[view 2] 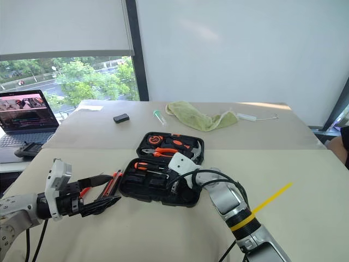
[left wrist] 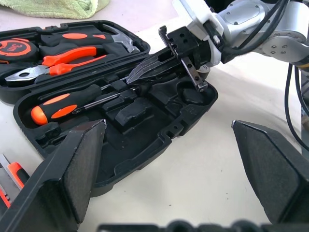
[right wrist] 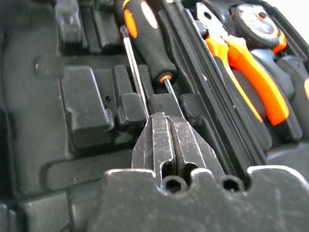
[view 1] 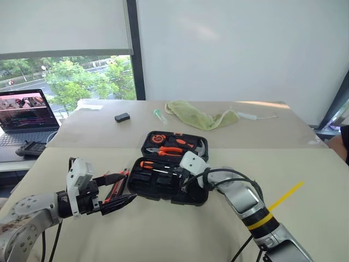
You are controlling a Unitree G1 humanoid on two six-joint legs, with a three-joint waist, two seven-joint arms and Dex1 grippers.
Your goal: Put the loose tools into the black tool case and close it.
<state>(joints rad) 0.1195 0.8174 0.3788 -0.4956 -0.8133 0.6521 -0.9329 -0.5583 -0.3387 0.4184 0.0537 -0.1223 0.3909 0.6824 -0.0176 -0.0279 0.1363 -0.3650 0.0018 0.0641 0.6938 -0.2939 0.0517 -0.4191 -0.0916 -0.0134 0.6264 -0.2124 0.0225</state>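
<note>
Black tool case (view 1: 166,185) lies open on the beige table (view 1: 305,164), lid half away from me, tray half near me. Lid half holds orange pliers (view 1: 170,150), a hammer (view 1: 199,146) and an orange-and-black tape measure (view 1: 158,138).

One black-and-orange screwdriver (left wrist: 63,104) lies seated in a slot along the tray's far edge, handle toward my left. A slim bare shaft (right wrist: 135,72) lies beside it in the tray; I cannot tell what it belongs to.

My right gripper (left wrist: 145,71) is down inside the tray, fingers pressed flat together with nothing between them, tips just over the screwdriver shafts near the middle ridge of the case.

My left gripper (view 1: 112,191) hovers just off the case's left end, fingers spread wide, holding nothing. Under and beside it on the table lie loose tools: a utility knife (view 1: 115,188) in black and orange and a slim red tool (view 2: 83,192), partly hidden by my fingers.

Farther back on the table: small black box (view 1: 122,117), green cloth (view 1: 202,117). Laptop (view 1: 24,117) stands off to the left.
</note>
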